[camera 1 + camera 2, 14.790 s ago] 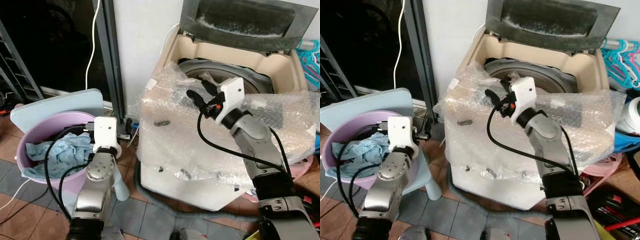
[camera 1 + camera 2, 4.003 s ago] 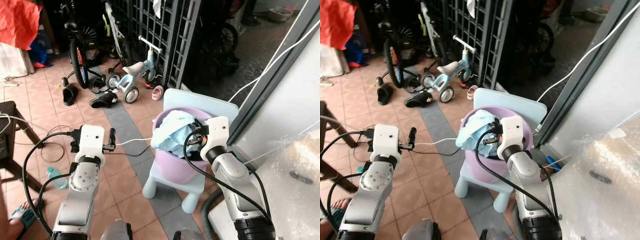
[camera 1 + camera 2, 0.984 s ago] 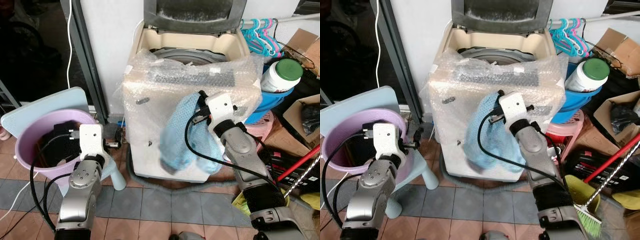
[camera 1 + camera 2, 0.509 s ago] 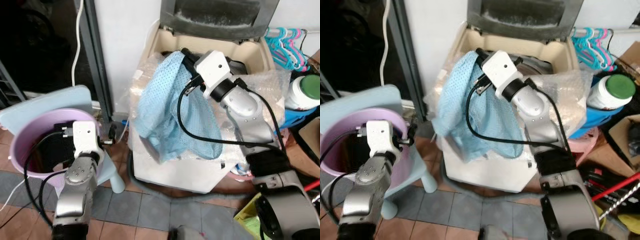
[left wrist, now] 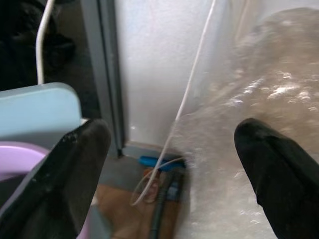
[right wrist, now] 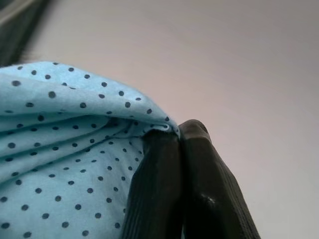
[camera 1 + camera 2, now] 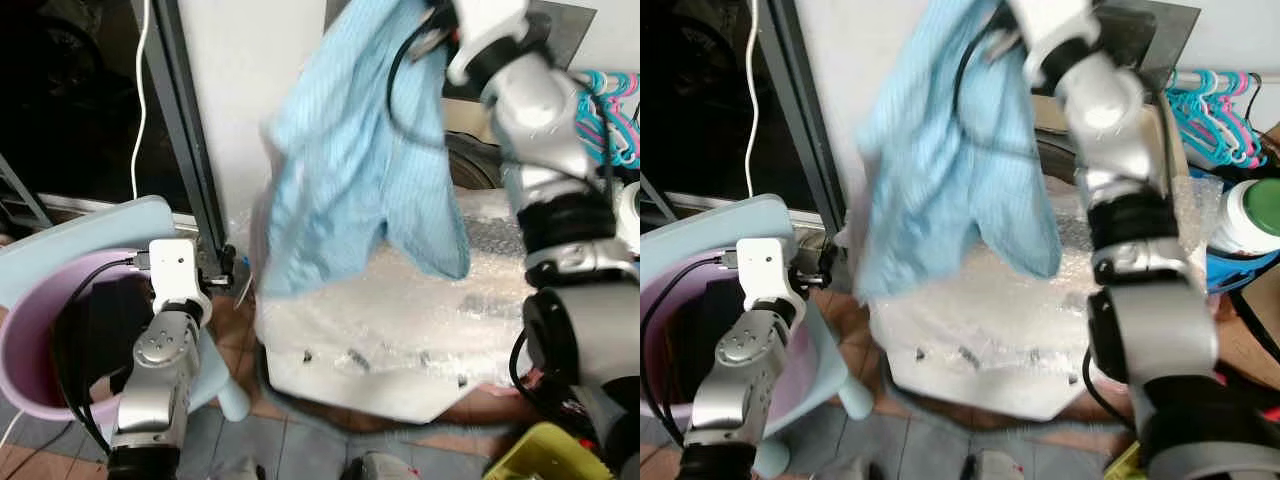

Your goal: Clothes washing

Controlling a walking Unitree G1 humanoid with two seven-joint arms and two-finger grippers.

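Note:
A light blue dotted garment (image 7: 350, 170) hangs in the air in front of the open top-loading washing machine (image 7: 400, 330), whose body is wrapped in bubble wrap. My right gripper (image 6: 178, 137) is raised high above the machine and shut on the garment's upper edge; in the eye views its fingers are out of frame. The machine's tub (image 7: 472, 165) shows behind the cloth, under the raised lid (image 7: 565, 25). My left gripper (image 5: 172, 134) is open and empty, held low beside the purple basin (image 7: 25, 385), pointing toward the machine's corner.
The basin sits on a light blue stool (image 7: 90, 225) and holds dark clothing (image 7: 100, 325). A dark doorway with a grey metal frame (image 7: 190, 130) and a white cable (image 7: 140, 100) lies at the left. Coloured hangers (image 7: 612, 100) and a green-lidded jar (image 7: 1255, 215) stand at the right.
My right arm has lifted the blue garment from the machine's front, at chest height, to high above the tub. The left arm stays by the basin. The camera has shifted.

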